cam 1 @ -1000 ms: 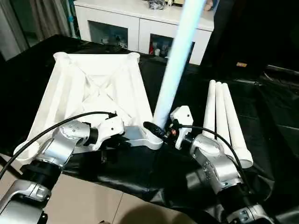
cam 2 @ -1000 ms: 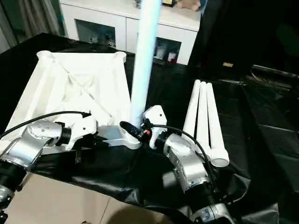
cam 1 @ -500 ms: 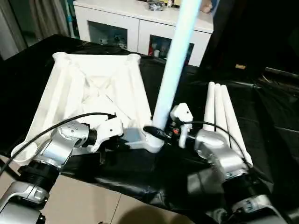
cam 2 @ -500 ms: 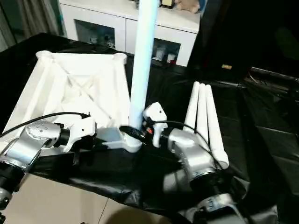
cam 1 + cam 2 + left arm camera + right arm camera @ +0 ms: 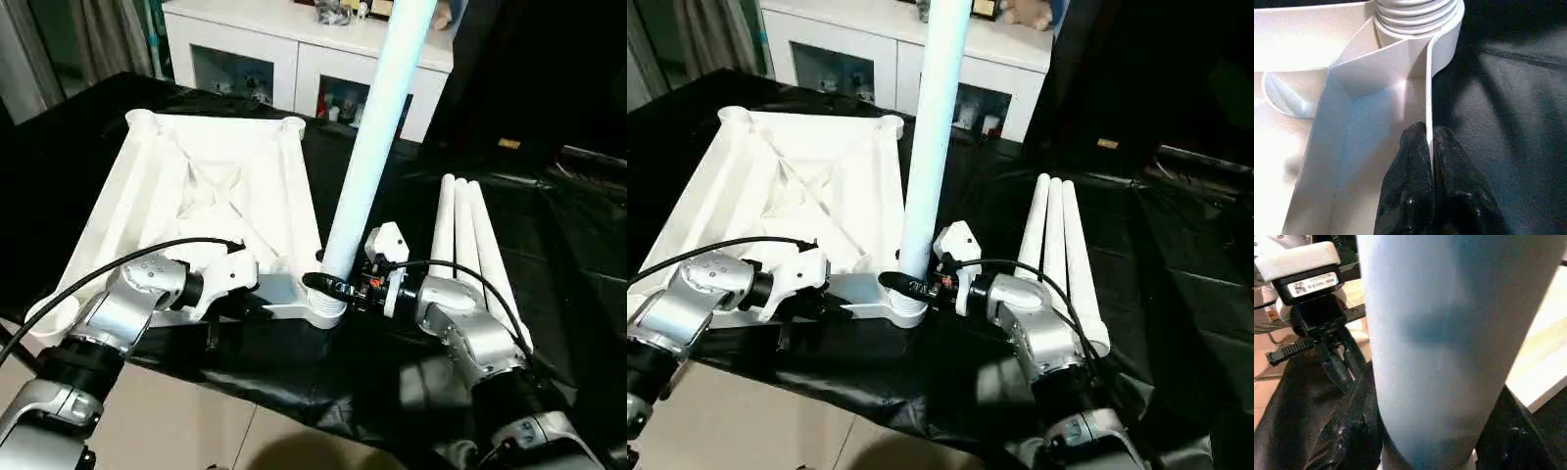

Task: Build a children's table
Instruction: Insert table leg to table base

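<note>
Right gripper (image 5: pixel 333 286) swung, three spare legs (image 5: pixel 468 245)

White ribbed children's table (image 5: pixel 211 191) lies upside down; one tube leg (image 5: pixel 370 147) stands in its near corner socket (image 5: pixel 328 304), three spare legs (image 5: pixel 468 250) beside it.

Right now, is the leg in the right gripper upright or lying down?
Upright, slightly tilted: the leg rises from the tabletop's near corner socket, right gripper around its base.
</note>
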You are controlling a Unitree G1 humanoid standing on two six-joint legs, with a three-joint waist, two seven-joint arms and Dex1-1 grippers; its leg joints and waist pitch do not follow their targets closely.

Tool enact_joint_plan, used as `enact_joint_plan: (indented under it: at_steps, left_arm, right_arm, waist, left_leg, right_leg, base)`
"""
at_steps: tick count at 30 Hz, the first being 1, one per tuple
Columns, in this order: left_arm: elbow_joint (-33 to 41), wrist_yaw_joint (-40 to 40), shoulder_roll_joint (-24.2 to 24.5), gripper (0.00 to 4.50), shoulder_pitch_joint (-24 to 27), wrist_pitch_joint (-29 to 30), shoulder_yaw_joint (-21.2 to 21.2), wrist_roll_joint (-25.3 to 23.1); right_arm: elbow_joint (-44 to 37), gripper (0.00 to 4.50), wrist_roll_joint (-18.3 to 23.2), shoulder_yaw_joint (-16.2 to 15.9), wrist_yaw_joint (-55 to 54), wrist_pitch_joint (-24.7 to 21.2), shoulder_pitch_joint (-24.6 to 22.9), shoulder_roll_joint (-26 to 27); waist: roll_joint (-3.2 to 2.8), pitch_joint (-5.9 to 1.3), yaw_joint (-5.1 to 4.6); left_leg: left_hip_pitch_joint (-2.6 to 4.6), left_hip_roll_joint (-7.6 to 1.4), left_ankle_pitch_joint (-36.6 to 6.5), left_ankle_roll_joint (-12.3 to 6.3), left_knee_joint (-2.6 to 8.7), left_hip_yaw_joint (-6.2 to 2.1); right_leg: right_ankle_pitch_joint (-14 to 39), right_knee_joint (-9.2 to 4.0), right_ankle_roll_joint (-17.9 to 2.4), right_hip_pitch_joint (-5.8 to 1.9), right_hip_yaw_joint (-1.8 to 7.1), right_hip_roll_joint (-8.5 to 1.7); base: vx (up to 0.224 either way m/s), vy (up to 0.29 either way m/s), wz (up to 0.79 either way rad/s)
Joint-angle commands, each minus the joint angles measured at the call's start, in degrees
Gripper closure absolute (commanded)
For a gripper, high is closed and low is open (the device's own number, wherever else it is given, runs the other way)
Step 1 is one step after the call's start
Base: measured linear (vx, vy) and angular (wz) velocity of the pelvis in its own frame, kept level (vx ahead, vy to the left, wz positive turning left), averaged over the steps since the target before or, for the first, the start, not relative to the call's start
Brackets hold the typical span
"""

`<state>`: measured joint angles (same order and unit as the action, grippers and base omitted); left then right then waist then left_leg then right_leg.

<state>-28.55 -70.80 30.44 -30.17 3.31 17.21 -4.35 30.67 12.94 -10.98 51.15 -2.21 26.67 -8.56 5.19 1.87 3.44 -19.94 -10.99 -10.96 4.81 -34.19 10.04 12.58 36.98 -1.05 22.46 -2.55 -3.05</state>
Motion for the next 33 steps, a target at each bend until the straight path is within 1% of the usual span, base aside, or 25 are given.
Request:
enact_joint_plan:
  at_steps: [1, 2, 4, 5, 6, 7, 8, 9, 10, 11, 12, 13, 14, 15, 16, 17, 18, 19, 21, 23, 25, 27, 30, 31, 33]
  left_arm:
    - [-2.6, 6.1, -3.2, 4.50, -3.0, 0.4, -1.0, -0.5]
    - [-3.6, 7.7, -3.7, 4.50, -3.5, 1.3, -1.1, -1.1]
    - [-4.8, 10.1, -4.9, 4.50, -4.2, 3.0, -1.6, -1.3]
    - [-5.2, 11.2, -5.7, 4.50, -4.6, 4.3, -2.0, -1.2]
    - [-5.4, 11.9, -6.2, 4.50, -4.8, 5.1, -2.2, -1.1]
    - [-5.4, 11.9, -6.2, 4.50, -4.8, 5.1, -2.2, -1.1]
    - [-4.9, 15.1, -8.5, 4.50, -6.0, 10.0, -2.5, -1.4]
    - [-4.7, 16.9, -9.6, 4.50, -6.6, 12.3, -2.8, -1.7]
    - [-4.7, 16.9, -9.6, 4.50, -6.6, 12.3, -2.8, -1.7]
    - [-4.7, 16.9, -9.6, 4.50, -6.6, 12.3, -2.8, -1.7]
    - [-4.8, 22.9, -12.3, 4.50, -8.3, 18.6, -3.5, -3.1]
    - [-4.8, 22.9, -12.3, 4.50, -8.3, 18.6, -3.5, -3.1]
    - [-4.9, 25.1, -13.3, 4.50, -8.9, 20.9, -3.9, -3.5]
    - [-4.9, 25.1, -13.3, 4.50, -8.9, 20.9, -3.9, -3.5]
    - [-4.4, 26.7, -14.2, 4.50, -9.3, 22.8, -4.0, -4.0]
    - [-3.2, 28.8, -15.8, 4.50, -9.8, 25.9, -4.4, -4.4]
    - [-2.5, 29.7, -16.4, 4.50, -10.0, 27.0, -4.4, -4.7]
    - [-2.3, 29.8, -16.6, 4.50, -10.0, 27.2, -4.5, -4.8]
    - [-1.9, 31.2, -17.4, 4.50, -10.5, 28.2, -4.5, -5.4]
    - [-2.2, 31.6, -17.5, 4.50, -10.7, 28.3, -4.5, -5.5]
    - [-2.5, 31.6, -17.3, 4.50, -10.7, 28.0, -4.3, -5.5]
    - [-2.8, 31.0, -16.5, 4.50, -10.4, 26.2, -3.7, -5.7]
    - [-2.5, 30.7, -15.9, 4.50, -10.2, 25.7, -3.3, -5.6]
    - [-2.3, 30.8, -15.8, 4.50, -10.1, 26.0, -3.3, -5.6]
    - [-2.1, 30.8, -15.7, 4.50, -10.1, 25.9, -3.2, -5.6]
  right_arm:
    - [15.0, 2.64, -6.9, 0.6, -14.3, -2.1, 0.1, 1.0]
    - [16.5, 2.64, -7.1, 1.2, -16.8, -2.3, 0.8, 1.5]
    - [18.5, 2.64, -7.4, 1.9, -20.5, -2.5, 1.9, 2.4]
    - [19.5, 2.64, -7.3, 2.3, -22.5, -2.7, 2.5, 3.0]
    - [20.1, 2.64, -7.3, 2.6, -23.7, -2.8, 2.9, 3.3]
    - [20.1, 2.64, -7.3, 2.6, -23.7, -2.8, 2.9, 3.3]
    - [23.2, 2.64, -6.5, 4.4, -30.0, -3.6, 4.9, 5.6]
    - [24.6, 2.64, -6.0, 5.2, -32.7, -3.9, 5.9, 6.6]
    - [24.6, 2.64, -6.0, 5.2, -32.7, -3.9, 5.9, 6.6]
    - [24.6, 2.64, -6.0, 5.2, -32.7, -3.9, 5.9, 6.6]
    - [27.4, 2.64, -5.1, 7.0, -38.8, -4.0, 8.0, 8.7]
    - [27.4, 2.64, -5.1, 7.0, -38.8, -4.0, 8.0, 8.7]
    - [28.9, 2.64, -4.7, 7.7, -41.0, -3.6, 8.9, 9.5]
    - [28.9, 2.64, -4.7, 7.7, -41.0, -3.6, 8.9, 9.5]
    - [29.8, 2.64, -4.2, 8.3, -42.7, -3.5, 9.7, 10.2]
    - [31.2, 2.64, -4.0, 8.7, -45.5, -2.8, 10.9, 11.4]
    - [31.8, 2.64, -3.9, 8.9, -46.4, -2.5, 11.4, 12.0]
    - [31.9, 2.64, -3.9, 8.9, -46.6, -2.5, 11.5, 12.1]
    - [33.5, 2.64, -4.4, 9.3, -48.9, -1.4, 12.8, 13.1]
    - [34.4, 2.64, -4.6, 9.5, -49.8, -0.8, 13.5, 13.6]
    - [35.0, 2.64, -4.7, 9.7, -50.2, -0.4, 13.9, 13.8]
    - [35.3, 2.64, -4.5, 10.0, -49.6, 0.0, 14.3, 14.0]
    - [36.0, 2.64, -4.5, 10.4, -48.4, 0.4, 15.1, 14.4]
    - [36.4, 2.64, -4.6, 10.6, -48.3, 0.7, 15.4, 14.5]
    - [36.6, 2.08, -4.3, 11.0, -47.6, 1.0, 15.7, 14.6]
  waist:
    - [-0.75, -1.45, -0.26]
    - [-0.66, -1.27, -0.60]
    - [-0.66, -1.24, -0.77]
    - [-0.73, -1.17, -0.94]
    - [-0.73, -1.17, -0.94]
    - [-0.89, -1.31, -1.14]
    - [-1.09, -1.51, -1.36]
    - [-1.15, -1.45, -1.62]
    - [-1.34, -1.52, -1.81]
    - [-1.39, -1.60, -1.91]
    - [-1.41, -1.47, -1.83]
    - [-1.37, -1.35, -1.69]
    - [-1.24, -1.43, -1.76]
    - [-1.35, -1.42, -1.76]
    - [-1.37, -1.40, -1.69]
    - [-1.13, -1.39, -1.74]
    - [-1.28, -1.40, -1.76]
    - [-1.28, -1.33, -1.74]
    - [-1.23, -1.49, -1.71]
    - [-1.20, -1.50, -1.59]
    - [-1.34, -1.49, -1.62]
    - [-1.23, -1.47, -1.52]
    - [-1.39, -1.40, -1.54]
    - [-1.33, -1.42, -1.53]
    - [-1.31, -1.35, -1.49]
  left_leg:
    - [0.50, -2.28, -18.2, 1.61, 4.83, -1.24]
    - [0.71, -2.09, -21.1, 2.58, 4.81, -1.60]
    - [1.31, -2.14, -23.4, 2.75, 4.77, -1.89]
    - [1.65, -2.11, -25.2, 2.57, 4.80, -2.13]
    - [1.65, -2.11, -25.2, 2.57, 4.80, -2.13]
    - [1.58, -2.19, -26.1, 2.50, 4.95, -2.38]
    - [1.08, -2.43, -25.8, 2.63, 5.39, -2.67]
    - [0.93, -2.50, -25.9, 2.95, 5.60, -2.74]
    - [1.29, -2.47, -27.2, 3.43, 5.65, -2.83]
    - [1.13, -2.45, -27.6, 3.25, 5.73, -2.92]
    - [1.28, -2.44, -28.0, 3.15, 5.80, -2.78]
    - [2.10, -2.16, -29.4, 3.07, 5.36, -2.61]
    - [2.29, -2.06, -29.6, 2.80, 5.27, -2.55]
    - [2.12, -2.05, -29.4, 2.49, 5.27, -2.63]
    - [2.06, -2.10, -29.4, 2.31, 5.33, -2.64]
    - [2.06, -2.19, -29.5, 2.23, 5.39, -2.57]
    - [2.19, -2.24, -29.7, 2.47, 5.41, -2.61]
    - [2.31, -2.09, -30.5, 2.31, 5.40, -2.63]
    - [1.80, -2.17, -29.6, 2.16, 5.59, -2.67]
    - [1.57, -2.22, -28.4, 2.05, 5.72, -2.48]
    - [1.47, -2.21, -28.4, 2.20, 5.82, -2.50]
    - [1.63, -2.15, -28.6, 1.98, 5.72, -2.34]
    - [1.66, -2.22, -28.7, 1.92, 5.81, -2.33]
    - [1.56, -2.20, -28.4, 1.88, 5.86, -2.33]
    - [1.61, -2.22, -28.1, 1.84, 5.89, -2.25]
  right_leg:
    - [25.8, -6.51, -7.5, -1.13, 2.85, -5.21]
    - [31.8, -7.08, -5.8, -1.03, 2.53, -5.33]
    - [36.6, -7.77, -3.9, -0.78, 2.29, -5.74]
    - [38.5, -8.24, -3.3, -0.61, 1.89, -5.80]
    - [38.5, -8.24, -3.3, -0.61, 1.89, -5.80]
    - [38.1, -8.42, -3.2, -0.89, 1.52, -5.93]
    - [35.2, -8.06, -3.9, -1.49, 1.28, -6.01]
    - [34.0, -7.88, -4.3, -1.45, 1.22, -5.91]
    - [32.6, -7.88, -4.9, -1.28, 0.99, -5.76]
    - [30.7, -7.94, -5.2, -1.62, 0.84, -5.79]
    - [29.9, -8.05, -5.5, -1.38, 0.96, -5.73]
    - [31.3, -8.34, -5.6, -0.52, 0.98, -5.72]
    - [32.1, -8.63, -5.3, -0.61, 0.89, -5.71]
    - [32.3, -8.74, -5.0, -0.77, 0.79, -5.79]
    - [32.2, -8.85, -4.8, -0.82, 0.76, -5.81]
    - [31.5, -8.81, -4.9, -0.70, 0.82, -5.80]
    - [31.1, -8.64, -5.1, -0.59, 0.83, -5.79]
    - [31.1, -8.92, -4.7, -0.48, 0.62, -5.63]
    - [29.6, -8.69, -4.8, -0.88, 0.83, -5.79]
    - [26.9, -8.37, -5.7, -0.71, 1.19, -5.74]
    - [26.0, -8.20, -5.9, -0.83, 1.21, -5.61]
    - [26.3, -8.33, -5.9, -0.63, 1.35, -5.69]
    - [26.6, -8.38, -6.0, -0.55, 1.42, -5.67]
    - [26.5, -8.34, -6.0, -0.71, 1.41, -5.65]
    - [26.5, -8.40, -6.0, -0.60, 1.48, -5.68]
  base:
    - [0.000, 0.000, 0.00]
    - [0.000, 0.000, 0.00]
    - [0.000, 0.000, 0.00]
    - [0.000, 0.000, 0.00]
    - [0.000, 0.000, 0.00]
    - [0.000, 0.000, 0.00]
    - [0.000, 0.000, 0.00]
    - [0.000, 0.000, 0.00]
    - [0.000, 0.000, 0.00]
    - [0.000, 0.000, 0.00]
    - [0.000, 0.000, 0.00]
    - [0.000, 0.000, 0.00]
    - [0.000, 0.000, 0.00]
    - [0.000, 0.000, 0.00]
    - [0.000, 0.000, 0.00]
    - [0.000, 0.000, 0.00]
    - [0.000, 0.000, 0.00]
    - [0.000, 0.000, 0.00]
    - [0.000, 0.000, 0.00]
    - [0.000, 0.000, 0.00]
    - [0.000, 0.000, 0.00]
    - [0.000, 0.000, 0.00]
    - [0.000, 0.000, 0.00]
    - [0.000, 0.000, 0.00]
    - [0.000, 0.000, 0.00]
